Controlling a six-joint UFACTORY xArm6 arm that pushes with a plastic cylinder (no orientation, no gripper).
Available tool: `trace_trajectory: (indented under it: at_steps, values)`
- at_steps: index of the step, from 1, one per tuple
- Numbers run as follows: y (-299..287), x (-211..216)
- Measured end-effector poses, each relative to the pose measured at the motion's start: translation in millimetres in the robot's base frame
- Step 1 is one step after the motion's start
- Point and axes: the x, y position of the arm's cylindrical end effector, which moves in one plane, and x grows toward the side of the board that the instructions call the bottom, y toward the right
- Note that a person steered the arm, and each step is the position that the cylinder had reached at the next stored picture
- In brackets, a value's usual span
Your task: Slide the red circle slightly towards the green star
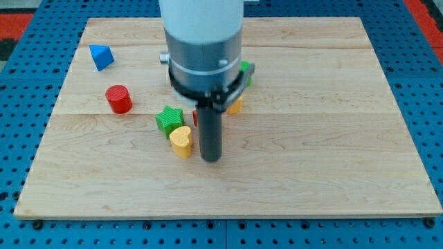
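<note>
The red circle (119,99) stands on the wooden board at the view's left. The green star (169,119) lies to its right and a little lower. My tip (210,158) rests on the board to the right of the yellow heart (181,141), which sits just below the green star. The tip is well to the right of the red circle and touches neither it nor the green star.
A blue triangular block (101,56) lies at the upper left. Behind the arm show parts of a red block (196,117), a yellow block (235,106) and a green block (246,72). The wooden board (332,138) lies on a blue pegboard.
</note>
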Motion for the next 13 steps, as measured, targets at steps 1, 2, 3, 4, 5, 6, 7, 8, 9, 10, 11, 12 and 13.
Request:
trace_trajectory:
  at_steps: [1,2,3,4,5,6,7,8,9,10,11,12,13]
  values:
    - [-49.9,39.4]
    - [-103.4,12.7]
    - [-153.7,-36.2]
    - [-139.6,-99.1]
    - [-158.1,-117.4]
    - [-194.9,-123.1]
    - [-184.0,-177.2]
    - [-158.0,-166.2]
    - [-174.0,-148.0]
    - [-153.5,-116.3]
    - [-145.6,-130.5]
    - [-154.3,-119.5]
    - [-174.6,-171.2]
